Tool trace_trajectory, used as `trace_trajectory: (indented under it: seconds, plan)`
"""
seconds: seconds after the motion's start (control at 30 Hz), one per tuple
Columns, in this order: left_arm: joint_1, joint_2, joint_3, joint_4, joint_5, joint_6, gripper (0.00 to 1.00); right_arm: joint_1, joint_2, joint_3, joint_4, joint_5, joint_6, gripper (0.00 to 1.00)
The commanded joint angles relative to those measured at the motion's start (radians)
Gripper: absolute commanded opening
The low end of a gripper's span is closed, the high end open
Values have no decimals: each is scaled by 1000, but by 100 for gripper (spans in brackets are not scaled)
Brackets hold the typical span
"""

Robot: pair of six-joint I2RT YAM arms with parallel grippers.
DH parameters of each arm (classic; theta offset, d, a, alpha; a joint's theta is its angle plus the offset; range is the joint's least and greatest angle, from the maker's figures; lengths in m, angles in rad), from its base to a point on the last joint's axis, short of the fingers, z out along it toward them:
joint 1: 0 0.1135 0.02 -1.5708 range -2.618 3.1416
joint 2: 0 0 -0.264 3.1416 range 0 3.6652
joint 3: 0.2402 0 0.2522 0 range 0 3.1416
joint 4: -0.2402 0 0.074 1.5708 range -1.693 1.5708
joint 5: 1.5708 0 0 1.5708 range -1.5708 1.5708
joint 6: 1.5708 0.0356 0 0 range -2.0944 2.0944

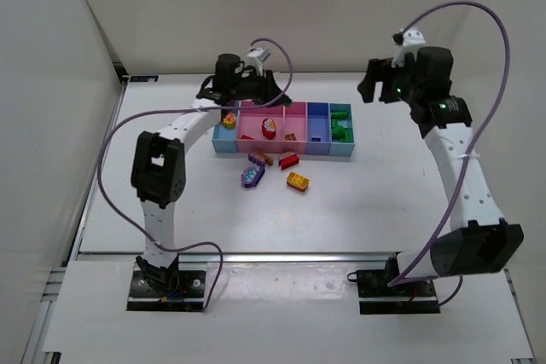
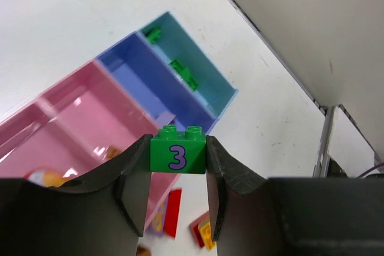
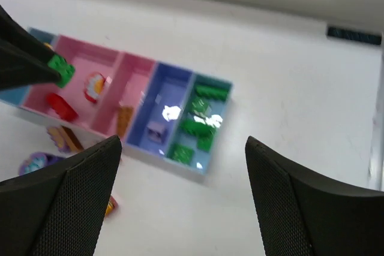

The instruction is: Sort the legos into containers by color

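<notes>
White table point(image 1: 401, 198), white walls point(image 1: 299, 6) — left gripper point(image 2: 178, 148) clamps a green brick point(image 2: 177, 157) above the containers point(image 1: 317, 152); right gripper point(image 3: 183, 145) gapes wide.

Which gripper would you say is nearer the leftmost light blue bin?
Left. The left gripper hovers by the light blue bin holding a green brick; the right gripper hangs past the row's other end.

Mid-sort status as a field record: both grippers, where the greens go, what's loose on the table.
Left gripper: shut on green plastic brick marked 3
Right gripper: open, empty
Green bin: teal end compartment of the joined plastic row, green pieces inside
Loose on table: purple piece, yellow brick, red brick, orange piece
</notes>
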Motion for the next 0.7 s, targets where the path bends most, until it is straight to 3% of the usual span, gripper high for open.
trace_trajectory:
  seconds: [0.0, 0.2, 0.4, 0.67]
  plan:
    - [-72, 59, 127, -12, 77, -11, 12, -63, -52, -128, -112, 1, -42, 87]
    - [-167, 207, 306, -106, 149, 64, 10, -178, -158, -239, -164, -50, -58, 86]
    - [-215, 373, 493, -87, 229, 92, 10, -247, -199, -277, -190, -87, -52, 86]
    - [-248, 485, 620, -86, 195, 146, 14, -284, -210, -286, -195, -115, -34, 85]
